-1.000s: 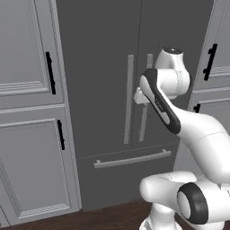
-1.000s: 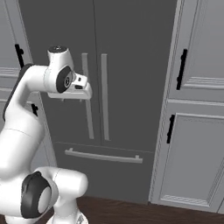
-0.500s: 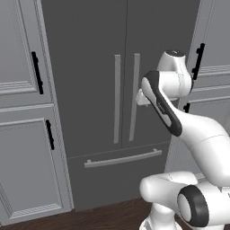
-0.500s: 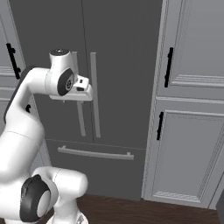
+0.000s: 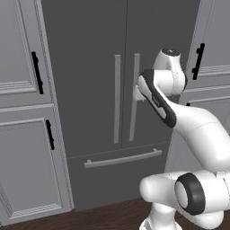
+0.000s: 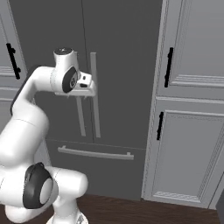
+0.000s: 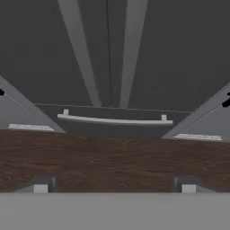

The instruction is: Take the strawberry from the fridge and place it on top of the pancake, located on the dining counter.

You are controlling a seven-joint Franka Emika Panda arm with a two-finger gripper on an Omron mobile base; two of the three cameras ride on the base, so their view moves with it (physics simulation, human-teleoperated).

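The fridge (image 5: pixel 103 103) was shut, with two door handles (image 5: pixel 117 99) and one drawer handle (image 5: pixel 123 158). One hand (image 7: pixel 114 185) hung in front, fingers (image 7: pixel 41 185) spread wide apart, gripping nothing.

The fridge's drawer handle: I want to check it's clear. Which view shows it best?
The hand view: the drawer handle runs across the middle, whole and unobstructed, below the two door handles. The left base view shows it whole but slanted; in the right base view the arm stands beside it.
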